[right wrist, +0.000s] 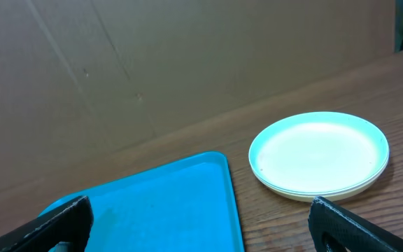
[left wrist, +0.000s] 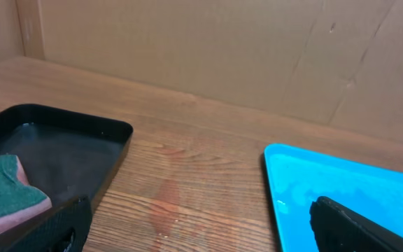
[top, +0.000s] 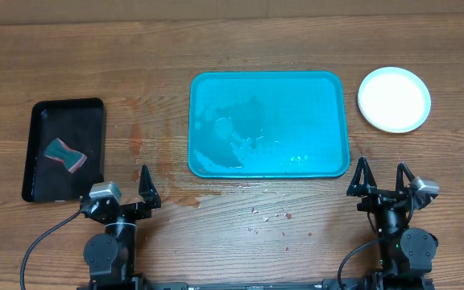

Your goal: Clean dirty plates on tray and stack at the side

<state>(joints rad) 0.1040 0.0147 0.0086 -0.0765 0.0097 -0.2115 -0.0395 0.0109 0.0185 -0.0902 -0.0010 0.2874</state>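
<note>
The turquoise tray (top: 269,122) lies mid-table with wet streaks and no plates on it; it also shows in the left wrist view (left wrist: 348,196) and the right wrist view (right wrist: 159,203). The plates (top: 393,98) sit stacked on the table right of the tray, pale mint on top, with other rims showing beneath in the right wrist view (right wrist: 318,154). My left gripper (top: 125,197) is open and empty near the front edge, left of the tray; its fingers frame bare wood (left wrist: 198,227). My right gripper (top: 383,184) is open and empty, in front of the tray's right corner (right wrist: 200,227).
A black tray (top: 63,149) at the left holds a green-and-pink sponge (top: 64,155), also in the left wrist view (left wrist: 5,192). Reddish wet stains (top: 167,169) and small crumbs (top: 268,216) mark the wood in front of the turquoise tray. A cardboard wall stands behind.
</note>
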